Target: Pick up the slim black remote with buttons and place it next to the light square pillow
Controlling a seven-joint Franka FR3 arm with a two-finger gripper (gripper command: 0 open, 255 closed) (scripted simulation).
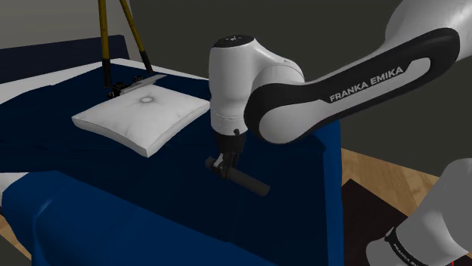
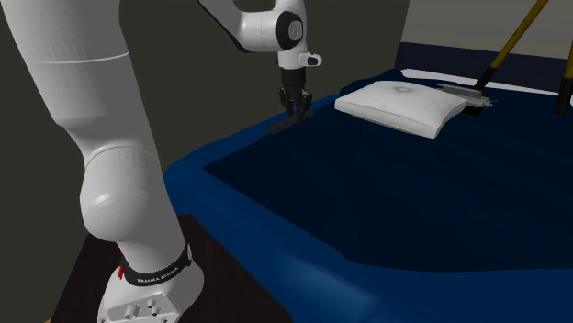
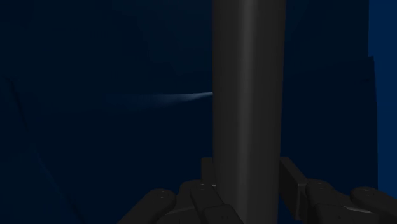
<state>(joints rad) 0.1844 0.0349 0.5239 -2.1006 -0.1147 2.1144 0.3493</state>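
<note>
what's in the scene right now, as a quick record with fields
remote: slim, dark, clasped near one end by the gripper
gripper state: shut on the remote
pillow: white, square, lying on the bed cover, apart from the remote
bed cover: dark blue
task status: remote not yet beside the pillow

Remote (image 1: 246, 180) looks matt, smooth, dark plastic-ish. Pillow (image 1: 144, 117) is soft pale cloth, bed cover (image 1: 83, 162) matt navy fabric, arm (image 1: 242, 68) glossy white, floor (image 1: 371, 170) wood.
</note>
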